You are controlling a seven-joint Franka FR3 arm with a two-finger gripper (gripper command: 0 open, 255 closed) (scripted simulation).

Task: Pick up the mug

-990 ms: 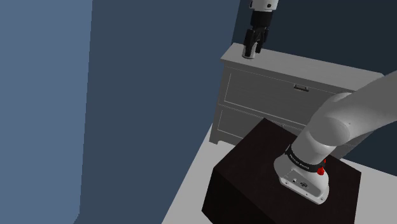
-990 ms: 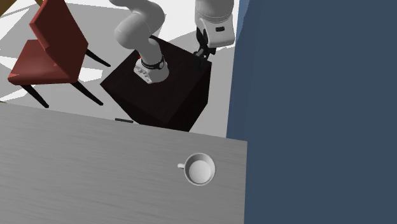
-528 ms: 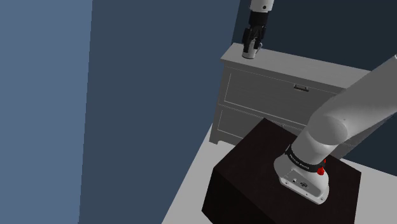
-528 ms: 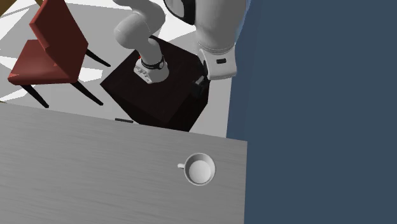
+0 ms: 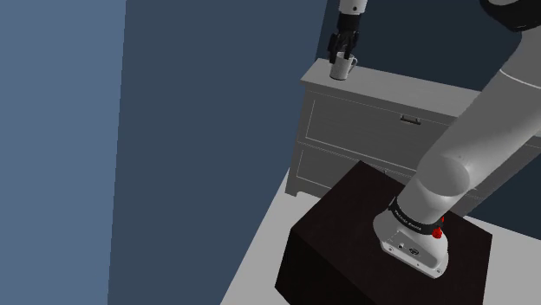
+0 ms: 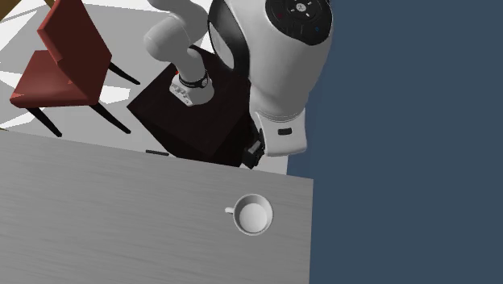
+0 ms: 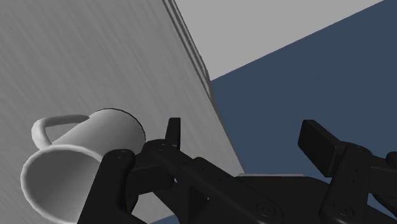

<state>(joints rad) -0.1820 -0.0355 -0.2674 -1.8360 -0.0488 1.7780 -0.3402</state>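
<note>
A plain white mug (image 5: 342, 68) with a loop handle stands upright near the corner of the pale dresser top (image 5: 407, 91). My black gripper (image 5: 345, 52) hangs just short of it, fingers apart and holding nothing. From the second exterior view, the mug (image 6: 252, 215) sits close to the top's edge, and the gripper (image 6: 253, 152) hovers just off that edge, short of the mug. In the wrist view the mug (image 7: 79, 159) lies off to one side of the open gripper (image 7: 248, 143), beyond one finger (image 7: 172, 135), not between the two.
The dresser has drawers on its front (image 5: 364, 143) and stands against a blue wall (image 5: 199, 130). My dark box stand (image 5: 373, 247) sits just before it. A red chair (image 6: 64, 56) stands on the floor behind the stand.
The arm has reached forward: the gripper has moved closer to the mug and come toward the dresser's edge. The mug has not moved and the fingers have stayed open.
</note>
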